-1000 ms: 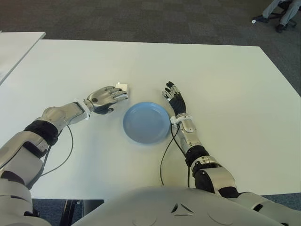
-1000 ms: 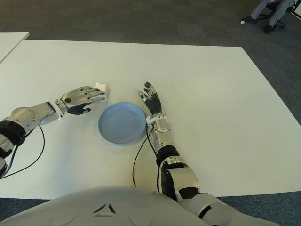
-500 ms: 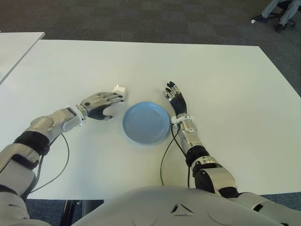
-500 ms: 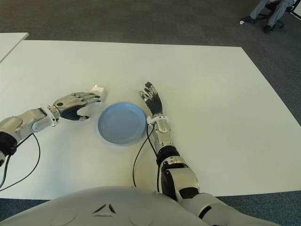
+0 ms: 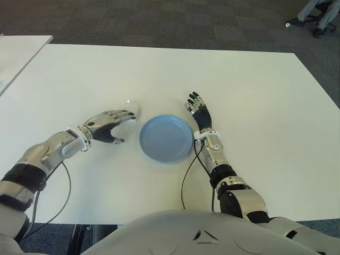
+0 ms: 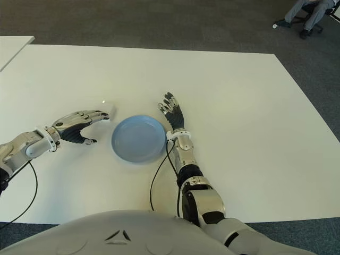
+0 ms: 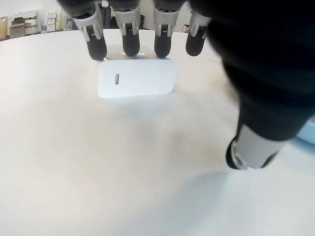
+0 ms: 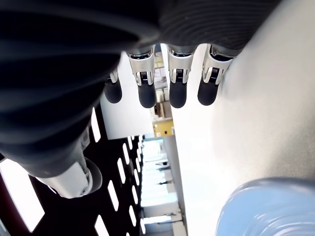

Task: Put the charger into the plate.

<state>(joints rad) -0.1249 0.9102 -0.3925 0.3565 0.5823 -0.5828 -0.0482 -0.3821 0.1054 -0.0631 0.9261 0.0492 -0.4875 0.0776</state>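
The charger [image 5: 133,108], a small white block, lies on the white table [image 5: 239,79] just left of the light blue plate [image 5: 166,138]. In the left wrist view the charger [image 7: 136,77] sits right at the ends of my four straight fingers [image 7: 130,46], with the thumb held apart. My left hand [image 5: 123,127] is open beside it, on the near left, and holds nothing. The plate holds nothing. My right hand [image 5: 197,109] shows open at the plate's right rim, fingers pointing away from me.
Black cables [image 5: 186,180] run along both forearms near the table's front edge. A second white table [image 5: 21,48] stands at the far left. A seated person's legs [image 5: 316,10] show on the carpet at the far right.
My left hand has drawn back toward me and to the left, the charger still at my fingertips. The charger now lies slightly nearer to me. The right hand and the plate have not moved.
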